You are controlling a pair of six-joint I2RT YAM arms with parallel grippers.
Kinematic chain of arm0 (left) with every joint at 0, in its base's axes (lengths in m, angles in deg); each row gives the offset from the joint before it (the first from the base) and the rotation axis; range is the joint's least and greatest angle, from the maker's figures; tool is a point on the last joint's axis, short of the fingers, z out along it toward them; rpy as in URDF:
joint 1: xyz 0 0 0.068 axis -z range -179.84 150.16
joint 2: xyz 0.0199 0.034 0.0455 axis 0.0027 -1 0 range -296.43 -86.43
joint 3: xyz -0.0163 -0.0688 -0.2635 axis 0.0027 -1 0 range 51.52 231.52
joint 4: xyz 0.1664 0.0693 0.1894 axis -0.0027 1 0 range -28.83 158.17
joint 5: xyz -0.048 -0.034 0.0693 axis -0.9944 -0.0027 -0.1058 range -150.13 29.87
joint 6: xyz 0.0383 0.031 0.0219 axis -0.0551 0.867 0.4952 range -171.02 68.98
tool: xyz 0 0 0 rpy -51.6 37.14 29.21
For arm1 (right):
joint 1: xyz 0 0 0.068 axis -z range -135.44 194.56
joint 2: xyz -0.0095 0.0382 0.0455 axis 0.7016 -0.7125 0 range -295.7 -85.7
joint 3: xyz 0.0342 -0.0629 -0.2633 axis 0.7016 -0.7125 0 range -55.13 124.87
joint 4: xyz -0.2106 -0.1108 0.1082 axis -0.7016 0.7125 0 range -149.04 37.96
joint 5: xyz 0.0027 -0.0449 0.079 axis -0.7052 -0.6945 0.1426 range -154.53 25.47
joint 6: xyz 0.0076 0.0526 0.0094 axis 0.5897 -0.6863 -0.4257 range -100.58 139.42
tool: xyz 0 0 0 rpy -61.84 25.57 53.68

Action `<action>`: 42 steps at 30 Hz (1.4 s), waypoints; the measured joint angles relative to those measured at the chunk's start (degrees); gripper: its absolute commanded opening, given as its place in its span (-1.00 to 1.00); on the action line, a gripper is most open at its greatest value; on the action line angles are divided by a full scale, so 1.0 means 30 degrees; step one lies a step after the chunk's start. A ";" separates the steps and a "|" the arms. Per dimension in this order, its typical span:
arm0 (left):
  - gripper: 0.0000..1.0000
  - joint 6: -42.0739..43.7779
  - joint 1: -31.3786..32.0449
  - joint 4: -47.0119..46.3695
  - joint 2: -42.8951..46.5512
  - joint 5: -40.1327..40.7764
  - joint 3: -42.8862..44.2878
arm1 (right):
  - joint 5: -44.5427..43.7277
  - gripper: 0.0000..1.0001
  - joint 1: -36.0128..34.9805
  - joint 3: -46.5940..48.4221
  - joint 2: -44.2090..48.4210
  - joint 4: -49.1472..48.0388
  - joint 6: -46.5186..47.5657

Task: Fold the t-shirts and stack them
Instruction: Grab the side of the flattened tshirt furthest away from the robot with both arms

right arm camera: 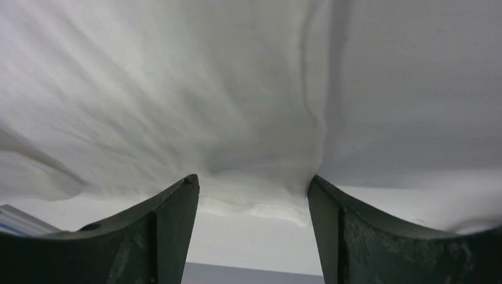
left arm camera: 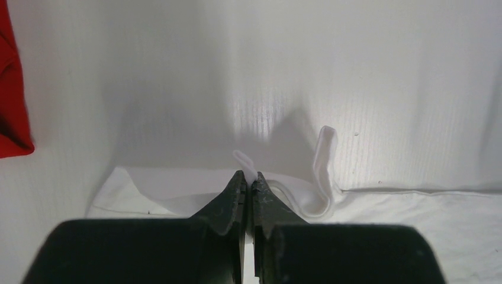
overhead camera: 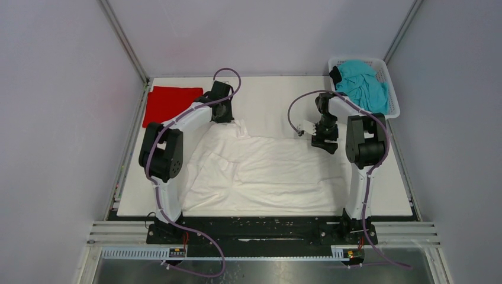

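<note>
A white t-shirt (overhead camera: 266,171) lies spread and rumpled over the middle of the table. At its far left corner my left gripper (overhead camera: 229,120) is shut on a pinch of its edge, and in the left wrist view a sliver of white cloth (left arm camera: 245,163) sticks out above the closed tips (left arm camera: 249,180). My right gripper (overhead camera: 324,142) stands open at the shirt's far right corner. The right wrist view has the white hem (right arm camera: 260,204) lying between the spread jaws (right arm camera: 253,183), untouched by either finger. A folded red t-shirt (overhead camera: 169,102) lies at the far left.
A white basket (overhead camera: 391,89) at the far right corner holds a teal t-shirt (overhead camera: 364,83) and a dark one (overhead camera: 335,75). The red shirt's edge (left arm camera: 12,106) shows at the left of the left wrist view. Metal frame rails border the white table top (overhead camera: 266,94).
</note>
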 measured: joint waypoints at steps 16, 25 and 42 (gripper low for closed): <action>-1.00 -0.0168 0.0000 -0.0036 0.0189 -0.0291 -0.0029 | -0.1413 -0.27 -0.0998 -0.1268 0.0328 -0.0211 -0.0044; -1.00 -0.0066 0.0000 -0.0357 0.0736 -0.0576 -0.0605 | -0.1829 -0.87 -0.0998 -0.1268 0.0328 -0.0969 -0.0044; -1.00 0.0022 0.0838 -0.0976 0.3708 -0.0546 -0.3723 | -0.3242 -0.97 -0.1763 -0.4517 0.2871 -0.4816 -0.0750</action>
